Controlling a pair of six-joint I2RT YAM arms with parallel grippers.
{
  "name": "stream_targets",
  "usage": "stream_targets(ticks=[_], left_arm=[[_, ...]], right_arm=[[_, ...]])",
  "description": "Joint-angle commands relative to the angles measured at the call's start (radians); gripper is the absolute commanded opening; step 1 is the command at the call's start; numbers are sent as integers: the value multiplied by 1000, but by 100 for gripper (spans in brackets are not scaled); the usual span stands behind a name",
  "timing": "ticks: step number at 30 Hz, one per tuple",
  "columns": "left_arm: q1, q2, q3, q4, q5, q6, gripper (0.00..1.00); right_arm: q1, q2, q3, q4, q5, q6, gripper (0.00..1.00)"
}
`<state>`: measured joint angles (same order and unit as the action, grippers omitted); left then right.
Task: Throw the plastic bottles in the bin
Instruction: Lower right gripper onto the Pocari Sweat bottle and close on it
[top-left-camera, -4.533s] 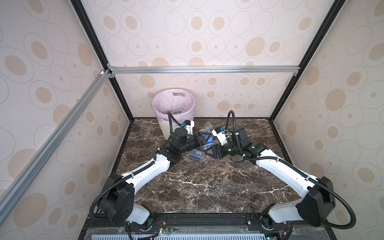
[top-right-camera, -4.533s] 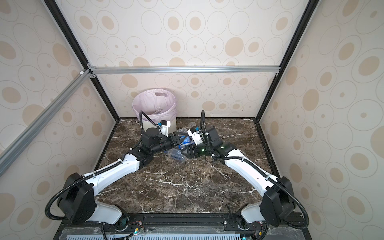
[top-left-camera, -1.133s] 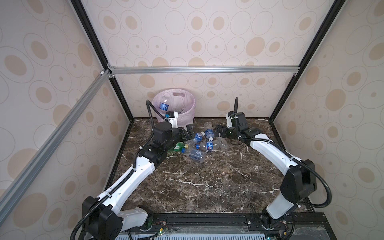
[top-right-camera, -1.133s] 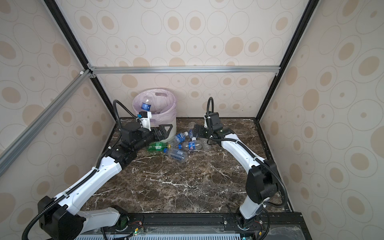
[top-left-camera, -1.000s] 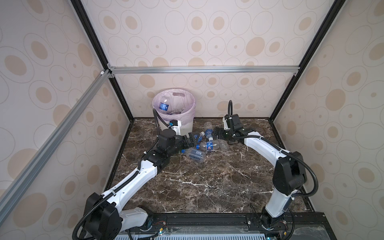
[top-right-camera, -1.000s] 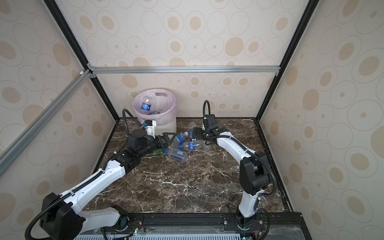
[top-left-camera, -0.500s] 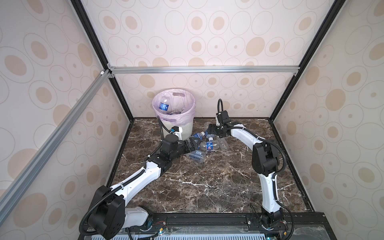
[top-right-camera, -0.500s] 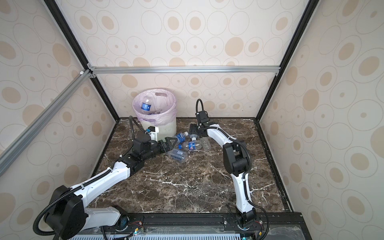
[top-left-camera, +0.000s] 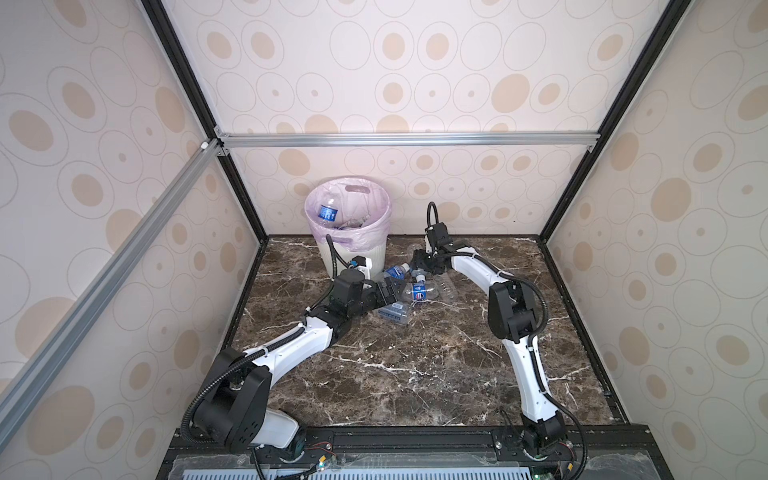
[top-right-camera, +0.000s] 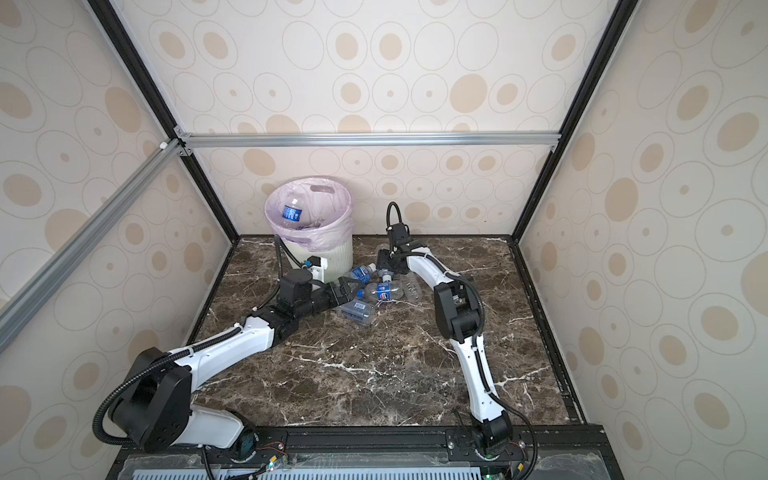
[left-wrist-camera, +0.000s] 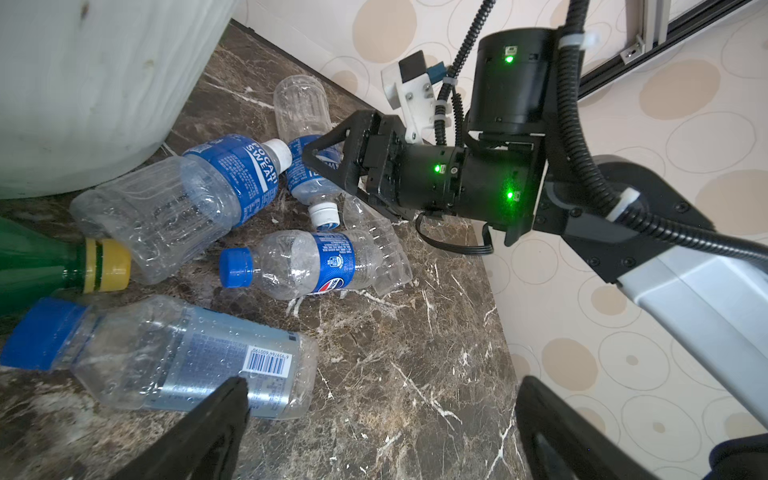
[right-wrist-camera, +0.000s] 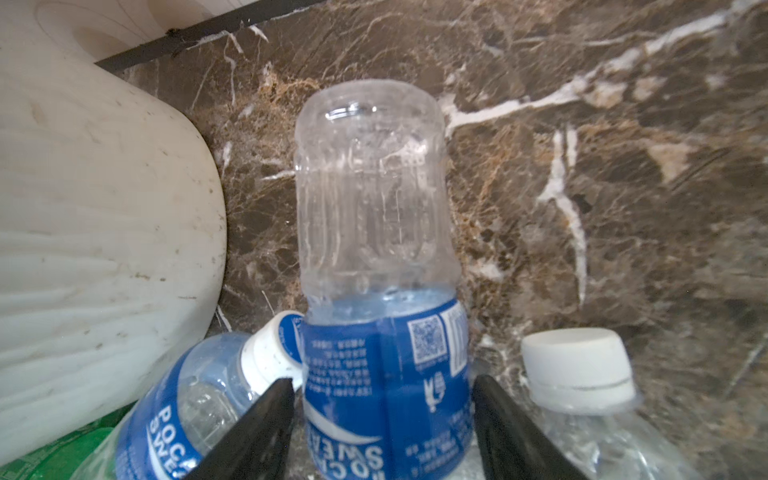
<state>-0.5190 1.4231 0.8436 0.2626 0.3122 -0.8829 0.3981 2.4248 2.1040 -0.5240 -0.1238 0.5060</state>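
Several plastic bottles (top-left-camera: 409, 286) lie in a pile right of the bin (top-left-camera: 374, 255), and one blue-labelled bottle (top-left-camera: 328, 212) rests inside its pink bag. My right gripper (right-wrist-camera: 384, 386) straddles the blue label of a clear bottle (right-wrist-camera: 374, 199) that lies on the marble. One finger (right-wrist-camera: 511, 432) touches the label; a thin gap shows at the other. My left gripper (left-wrist-camera: 382, 395) hangs wide open and empty over bare marble. One of its fingers (left-wrist-camera: 208, 428) is beside a blue-capped barcode bottle (left-wrist-camera: 174, 357). A Pepsi bottle (left-wrist-camera: 307, 266) and a green, yellow-capped bottle (left-wrist-camera: 41, 266) lie nearby.
The bin (top-right-camera: 345, 249) stands against the back wall in the left corner. Patterned walls enclose the marble floor (top-left-camera: 415, 365) on three sides. The right arm's forearm (top-left-camera: 473, 270) arches over the pile from the right.
My left arm has come down a little at the pile and opened wider. My right gripper has reached left to the pile's far side and set its jaws around a blue-labelled bottle.
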Motion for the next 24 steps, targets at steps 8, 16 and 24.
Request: stream_targets(ticks=[8, 16, 24], left_arm=[[2, -24, -10, 41, 5, -13, 99], [2, -30, -10, 38, -1, -19, 99], [2, -28, -10, 36, -1, -23, 99]], right_arm=[[-2, 74, 71, -73, -36, 27, 69], [-5, 81, 73, -77, -26, 34, 73], [-6, 83, 79, -68, -32, 35, 69]])
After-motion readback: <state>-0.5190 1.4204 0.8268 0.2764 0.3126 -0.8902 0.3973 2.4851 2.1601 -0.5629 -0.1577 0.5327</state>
